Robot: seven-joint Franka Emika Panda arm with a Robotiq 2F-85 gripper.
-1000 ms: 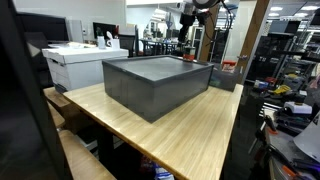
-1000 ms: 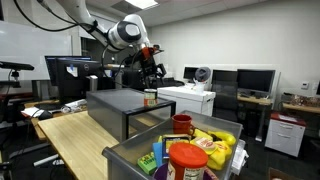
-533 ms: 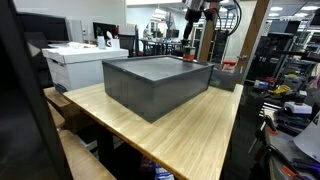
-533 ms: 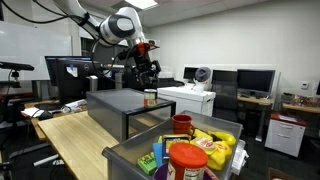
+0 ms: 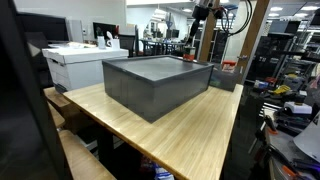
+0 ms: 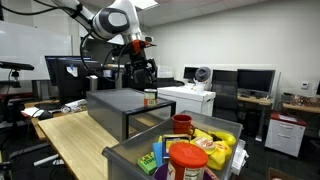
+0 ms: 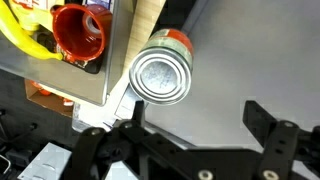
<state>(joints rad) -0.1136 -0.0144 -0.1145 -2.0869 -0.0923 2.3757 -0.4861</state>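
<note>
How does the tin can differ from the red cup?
The can has a closed, shiny metal top; the cup is red and open. The can stands alone outside the bin; the cup sits inside it, beside a yellow item. Both stand upright and look round from above.

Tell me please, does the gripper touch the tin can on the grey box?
Apart. In the wrist view the open gripper hangs above the tin can; its whole round lid shows, clear of the gripper.

Silver-topped orange can [image 7: 160,76], red cup [image 7: 80,32], dark grey box [image 5: 150,88]
</note>
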